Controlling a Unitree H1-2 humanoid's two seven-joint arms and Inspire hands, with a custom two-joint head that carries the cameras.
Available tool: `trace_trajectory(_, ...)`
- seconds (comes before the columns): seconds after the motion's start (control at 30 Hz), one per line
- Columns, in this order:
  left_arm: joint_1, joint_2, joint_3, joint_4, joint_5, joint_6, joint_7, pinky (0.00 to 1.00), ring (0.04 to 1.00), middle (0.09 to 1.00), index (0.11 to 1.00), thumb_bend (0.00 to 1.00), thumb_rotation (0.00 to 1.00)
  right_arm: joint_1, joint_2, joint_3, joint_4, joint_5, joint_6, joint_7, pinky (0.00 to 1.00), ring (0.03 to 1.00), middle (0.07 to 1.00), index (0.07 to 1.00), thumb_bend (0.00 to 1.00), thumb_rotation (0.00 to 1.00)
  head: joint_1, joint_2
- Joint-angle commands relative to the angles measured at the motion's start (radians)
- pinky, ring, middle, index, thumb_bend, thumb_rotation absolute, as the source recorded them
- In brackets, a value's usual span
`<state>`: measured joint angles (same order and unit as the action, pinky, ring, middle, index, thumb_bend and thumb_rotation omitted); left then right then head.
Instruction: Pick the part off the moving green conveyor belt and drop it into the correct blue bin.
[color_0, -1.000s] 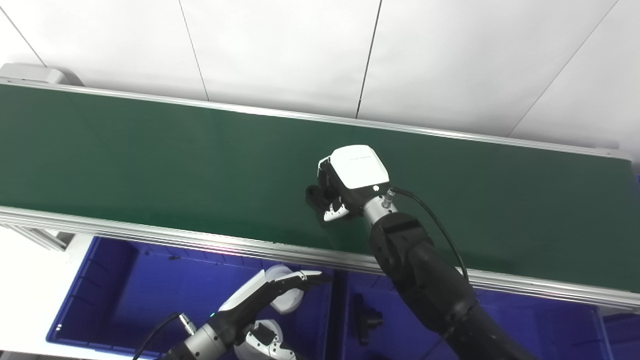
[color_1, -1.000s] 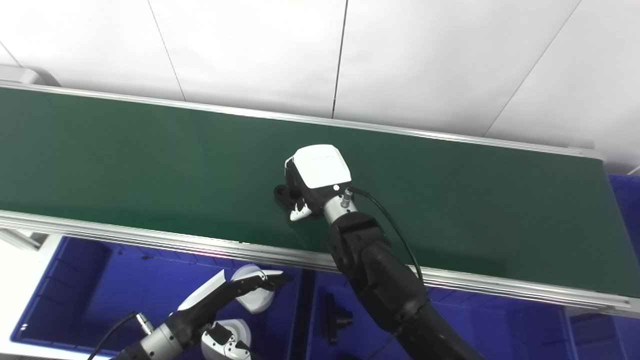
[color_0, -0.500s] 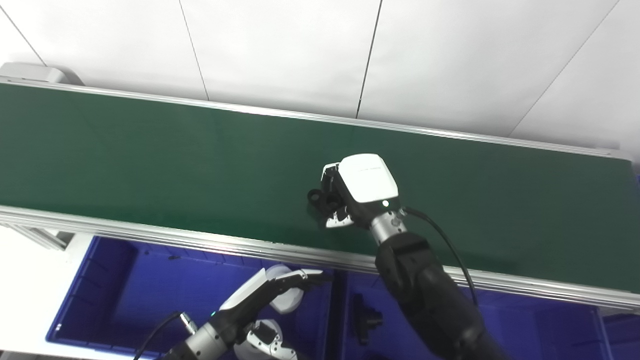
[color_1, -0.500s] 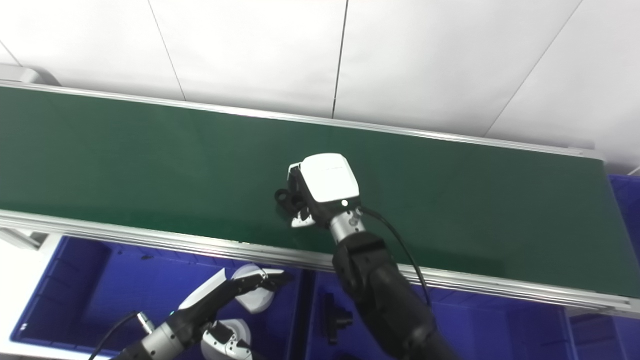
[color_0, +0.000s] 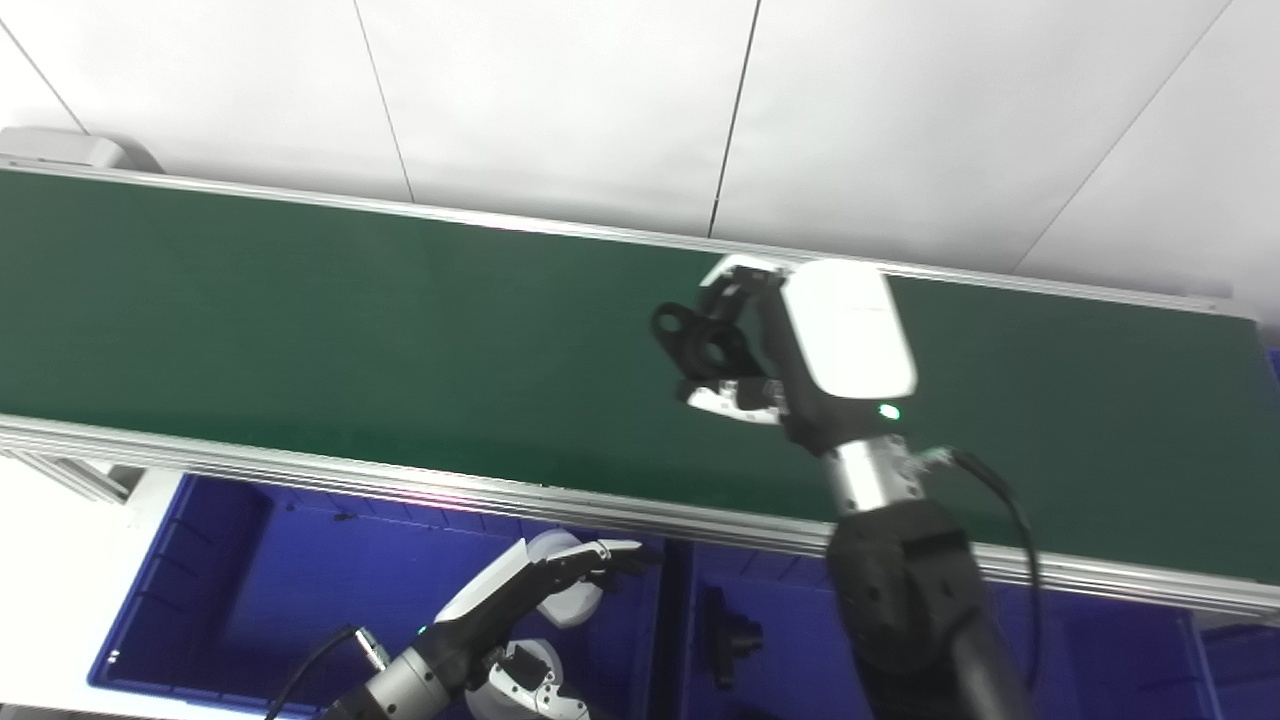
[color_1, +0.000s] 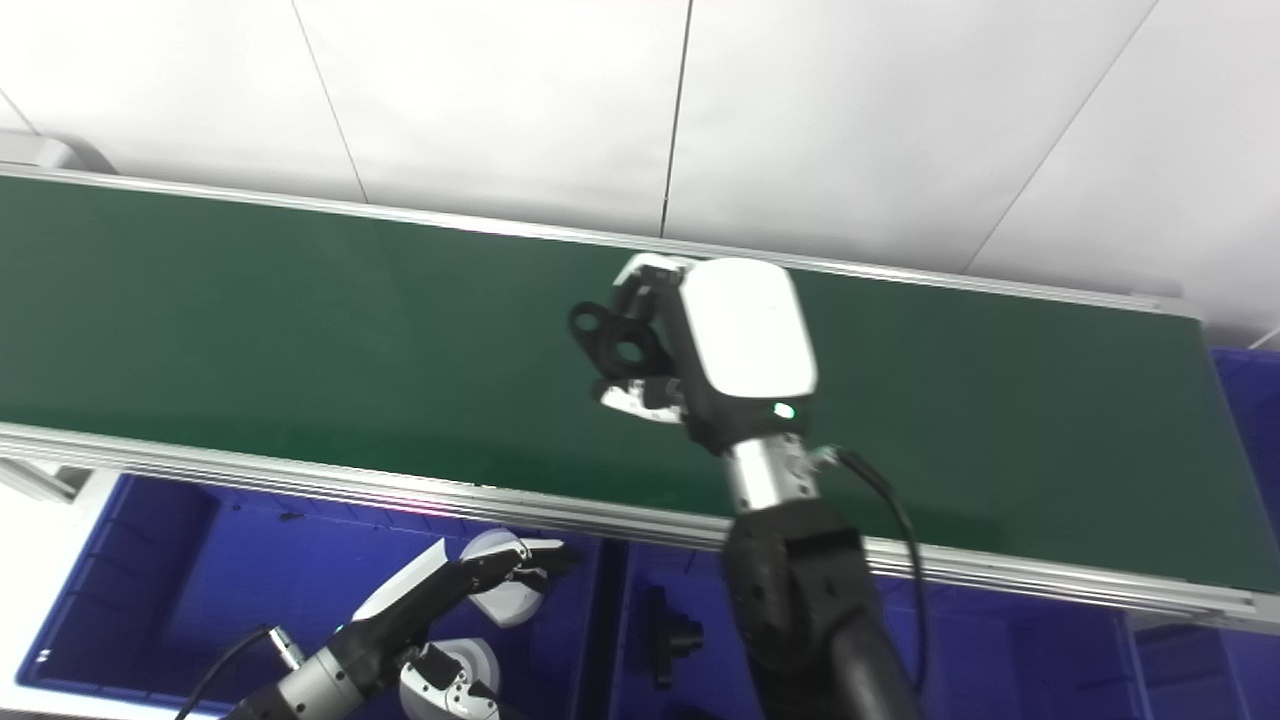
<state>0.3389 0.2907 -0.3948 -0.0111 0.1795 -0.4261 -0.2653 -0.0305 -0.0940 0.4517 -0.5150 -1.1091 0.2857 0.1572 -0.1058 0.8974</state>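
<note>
A white wall (color_0: 560, 90) of large flat panels rises behind everything, split by thin dark seams (color_0: 735, 110) that run upward and fan slightly apart. Light falls on the wall evenly, without hard shadows. Low at the wall's left end sits a pale grey housing (color_0: 60, 145).

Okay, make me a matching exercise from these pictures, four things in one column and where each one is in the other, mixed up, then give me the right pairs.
Things:
1. black part
2. left hand
3. second black part
4. conveyor belt

Places:
A. lying inside the blue bin on the right
B. running across the middle, between the white wall and the bins
C. held in the right hand, above the belt
D. hovering low over the blue bin on the left

Pairs: 1-C, 2-D, 3-A, 4-B
</note>
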Motion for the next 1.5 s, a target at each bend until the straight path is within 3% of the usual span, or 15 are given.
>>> trace_trajectory(0.0, 0.005, 0.000, 0.013, -0.044, -0.033, -0.009, -0.004, 0.73, 0.823, 0.870, 0.825, 0.91, 0.21, 0.049, -0.015, -0.023, -0.071, 0.027, -0.044, -0.007, 0.14, 0.183, 0.470, 0.481, 0.53, 0.00, -0.009, 0.015)
trace_trajectory(0.23, 0.006, -0.007, 0.038, -0.075, -0.048, 0.019, -0.003, 0.73, 0.818, 0.864, 0.830, 0.89, 0.24, 0.277, -0.114, -0.088, -0.123, 0.206, -0.132, -0.025, 0.14, 0.212, 0.434, 0.494, 0.52, 0.00, -0.043, 0.055)
trace_trajectory(0.37, 0.004, -0.006, 0.051, -0.080, -0.064, 0.024, -0.006, 0.72, 0.822, 0.863, 0.830, 0.90, 0.27, 0.389, -0.211, -0.124, -0.068, 0.365, -0.240, -0.039, 0.22, 0.293, 0.414, 0.515, 0.52, 0.00, -0.051, 0.088)
trace_trajectory(0.43, 0.004, -0.004, 0.057, -0.085, -0.067, 0.027, -0.008, 0.72, 0.824, 0.863, 0.830, 0.91, 0.28, 0.431, -0.244, -0.138, -0.041, 0.402, -0.276, -0.046, 0.23, 0.289, 0.400, 0.509, 0.52, 0.00, -0.055, 0.098)
trace_trajectory(0.53, 0.006, 0.000, 0.062, -0.096, -0.075, 0.045, -0.014, 0.72, 0.825, 0.867, 0.830, 0.91, 0.30, 0.484, -0.274, -0.162, 0.000, 0.439, -0.296, -0.049, 0.21, 0.262, 0.467, 0.487, 0.53, 0.00, -0.058, 0.105)
trace_trajectory(0.77, 0.019, 0.010, 0.075, -0.124, -0.089, 0.071, -0.033, 0.72, 0.832, 0.869, 0.824, 0.91, 0.30, 0.510, -0.265, -0.189, 0.106, 0.448, -0.277, -0.040, 0.16, 0.231, 0.471, 0.484, 0.52, 0.00, -0.062, 0.127)
trace_trajectory(0.93, 0.017, 0.017, 0.084, -0.125, -0.102, 0.074, -0.044, 0.71, 0.830, 0.868, 0.819, 0.91, 0.29, 0.473, -0.243, -0.169, 0.155, 0.358, -0.145, 0.056, 0.18, 0.255, 0.472, 0.490, 0.52, 0.00, -0.077, 0.129)
trace_trajectory(0.97, 0.015, 0.019, 0.085, -0.124, -0.102, 0.073, -0.045, 0.71, 0.830, 0.867, 0.818, 0.91, 0.29, 0.460, -0.242, -0.158, 0.164, 0.320, -0.100, 0.101, 0.25, 0.341, 0.480, 0.493, 0.52, 0.00, -0.078, 0.129)
trace_trajectory(1.0, 0.015, 0.021, 0.087, -0.125, -0.100, 0.075, -0.047, 0.71, 0.830, 0.868, 0.819, 0.91, 0.29, 0.447, -0.241, -0.146, 0.168, 0.287, -0.054, 0.147, 0.46, 0.562, 0.647, 0.558, 0.51, 0.12, -0.084, 0.128)
trace_trajectory(1.03, 0.014, 0.022, 0.088, -0.128, -0.098, 0.079, -0.048, 0.71, 0.829, 0.868, 0.820, 0.91, 0.29, 0.433, -0.244, -0.131, 0.171, 0.259, -0.014, 0.197, 0.66, 0.753, 0.797, 0.755, 0.53, 0.34, -0.084, 0.128)
trace_trajectory(1.07, 0.014, 0.023, 0.090, -0.130, -0.098, 0.080, -0.050, 0.71, 0.829, 0.868, 0.820, 0.91, 0.29, 0.418, -0.249, -0.115, 0.168, 0.236, 0.017, 0.249, 0.69, 0.776, 0.816, 0.777, 0.54, 0.37, -0.090, 0.128)
trace_trajectory(1.1, 0.013, 0.024, 0.091, -0.130, -0.099, 0.081, -0.051, 0.71, 0.827, 0.867, 0.819, 0.91, 0.28, 0.408, -0.253, -0.104, 0.165, 0.222, 0.038, 0.283, 0.80, 0.870, 0.884, 0.856, 0.56, 0.53, -0.090, 0.128)
trace_trajectory(1.23, 0.013, 0.024, 0.096, -0.128, -0.111, 0.082, -0.061, 0.71, 0.828, 0.868, 0.816, 0.90, 0.26, 0.399, -0.252, -0.077, 0.130, 0.162, 0.078, 0.351, 0.97, 0.983, 0.975, 0.936, 0.58, 0.72, -0.094, 0.127)
trace_trajectory(1.37, 0.012, 0.022, 0.100, -0.121, -0.116, 0.077, -0.069, 0.70, 0.827, 0.868, 0.813, 0.91, 0.27, 0.411, -0.240, -0.071, 0.104, 0.113, 0.092, 0.353, 1.00, 1.000, 0.999, 0.959, 0.60, 0.78, -0.101, 0.119)
trace_trajectory(1.47, 0.014, 0.022, 0.102, -0.118, -0.112, 0.073, -0.070, 0.70, 0.826, 0.869, 0.819, 0.91, 0.28, 0.437, -0.219, -0.082, 0.078, 0.106, 0.075, 0.301, 1.00, 1.000, 1.000, 0.966, 0.65, 0.81, -0.094, 0.115)
